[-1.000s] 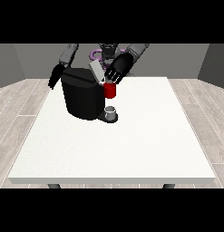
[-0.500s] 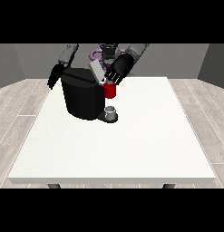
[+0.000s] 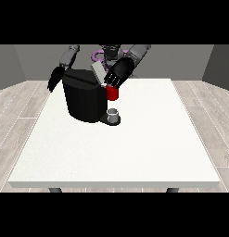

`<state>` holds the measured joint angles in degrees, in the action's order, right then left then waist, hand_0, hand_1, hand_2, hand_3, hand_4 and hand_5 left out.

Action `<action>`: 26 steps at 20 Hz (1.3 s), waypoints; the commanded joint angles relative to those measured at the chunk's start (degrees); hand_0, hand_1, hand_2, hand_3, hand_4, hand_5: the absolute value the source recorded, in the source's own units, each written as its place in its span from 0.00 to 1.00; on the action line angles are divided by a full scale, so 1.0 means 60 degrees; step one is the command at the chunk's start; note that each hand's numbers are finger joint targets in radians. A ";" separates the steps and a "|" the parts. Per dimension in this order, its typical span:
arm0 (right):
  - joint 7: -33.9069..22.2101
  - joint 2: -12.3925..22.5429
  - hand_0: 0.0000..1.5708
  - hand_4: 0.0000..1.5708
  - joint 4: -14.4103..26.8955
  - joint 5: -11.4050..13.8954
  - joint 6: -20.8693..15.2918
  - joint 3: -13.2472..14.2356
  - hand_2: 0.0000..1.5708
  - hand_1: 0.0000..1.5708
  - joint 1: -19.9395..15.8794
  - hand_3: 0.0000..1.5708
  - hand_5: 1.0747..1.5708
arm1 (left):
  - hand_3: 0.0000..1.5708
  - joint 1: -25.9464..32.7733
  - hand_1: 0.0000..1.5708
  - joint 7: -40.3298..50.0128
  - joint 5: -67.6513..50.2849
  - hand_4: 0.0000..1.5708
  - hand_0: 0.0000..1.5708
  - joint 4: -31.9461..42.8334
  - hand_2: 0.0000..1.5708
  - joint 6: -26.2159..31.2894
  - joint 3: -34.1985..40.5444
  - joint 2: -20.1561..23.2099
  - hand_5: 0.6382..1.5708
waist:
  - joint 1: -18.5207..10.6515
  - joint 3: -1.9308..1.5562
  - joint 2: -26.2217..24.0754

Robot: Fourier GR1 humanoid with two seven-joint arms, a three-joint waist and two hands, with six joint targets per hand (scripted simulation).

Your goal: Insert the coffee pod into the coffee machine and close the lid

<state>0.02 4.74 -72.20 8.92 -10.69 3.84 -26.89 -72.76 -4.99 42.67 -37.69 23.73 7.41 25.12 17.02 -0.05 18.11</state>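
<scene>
The black coffee machine stands on the far left part of the white table. Its grey lid is tilted up. The hand at the view's right hovers at the machine's top front, with its fingers pointing down beside the lid and just above a red thing at the machine. The hand at the view's left hangs with straight fingers beside the machine's far side, holding nothing. A small grey thing rests on the machine's base below the red thing.
The robot's torso is behind the machine at the table's far edge. The table stretches wide toward the camera and to the view's right.
The hand at the view's right has come down slightly toward the lid and the red thing. The other hand has hardly moved.
</scene>
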 commanded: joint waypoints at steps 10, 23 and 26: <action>-0.0086 -0.0125 0.00 0.00 -0.0222 0.0187 0.0027 -0.0326 0.00 0.00 0.0288 0.00 1.00 | 0.70 0.0013 0.77 -0.0498 0.0701 0.00 0.77 0.0172 0.78 -0.0487 -0.0342 0.0573 1.00 | 0.0210 0.0006 -0.0030; -0.0215 0.0295 0.00 0.03 -0.0181 -0.0041 0.0027 0.0218 0.00 0.00 -0.0242 0.00 1.00 | 0.61 0.0197 0.72 -0.1151 0.0828 0.00 0.72 0.0240 0.72 -0.1504 -0.0190 0.0341 1.00 | 0.0103 0.0007 0.0495; -0.0050 -0.0065 0.00 0.05 -0.0397 0.0115 0.0013 -0.0225 0.00 0.00 0.0078 0.00 1.00 | 0.61 -0.0135 0.79 -0.1055 0.0814 0.00 0.79 0.0347 0.77 -0.1488 -0.0060 0.0450 1.00 | 0.0514 0.0005 0.0431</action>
<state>-0.93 5.31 -74.13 9.35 -10.42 3.37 -27.67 -72.76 -11.83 47.75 -36.16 16.38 6.24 28.59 18.76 -0.05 20.97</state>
